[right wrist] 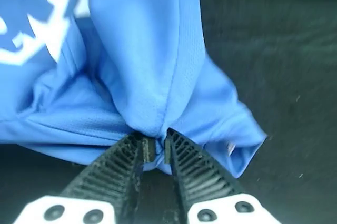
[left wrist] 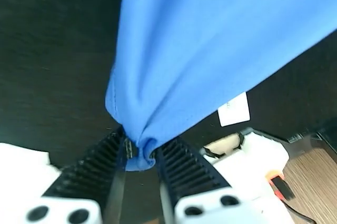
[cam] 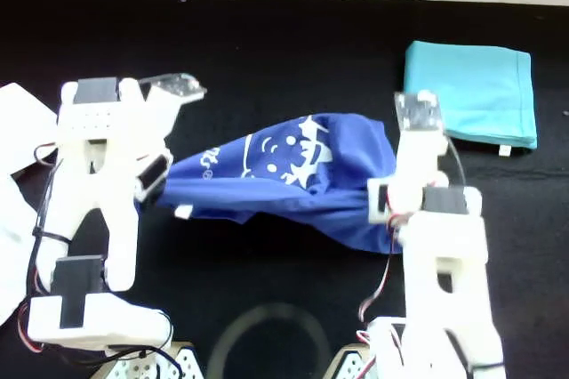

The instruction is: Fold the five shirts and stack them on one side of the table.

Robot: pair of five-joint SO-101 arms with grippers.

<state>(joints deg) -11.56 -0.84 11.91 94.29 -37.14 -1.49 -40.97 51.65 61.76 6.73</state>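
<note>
Your left gripper (left wrist: 139,148) is pinching one bunched end of the blue shirt (cam: 284,174), and your right gripper (right wrist: 156,148) is clamping the opposite end between its ribbed fingers. The shirt is therefore spanning the gap between the two arms over the middle of the table (cam: 267,32), with its printed side facing up in the high view. At about 2 o'clock on the table a turquoise shirt (cam: 471,90) is lying folded flat, so I am judging one of the five as done. At 9 o'clock loose white fabric (cam: 18,121) is spilling in from the edge, probably shirts waiting their turn, though I cannot tell how many. You are working on the second shirt, which is not yet folded, and most of the job is remaining.
</note>
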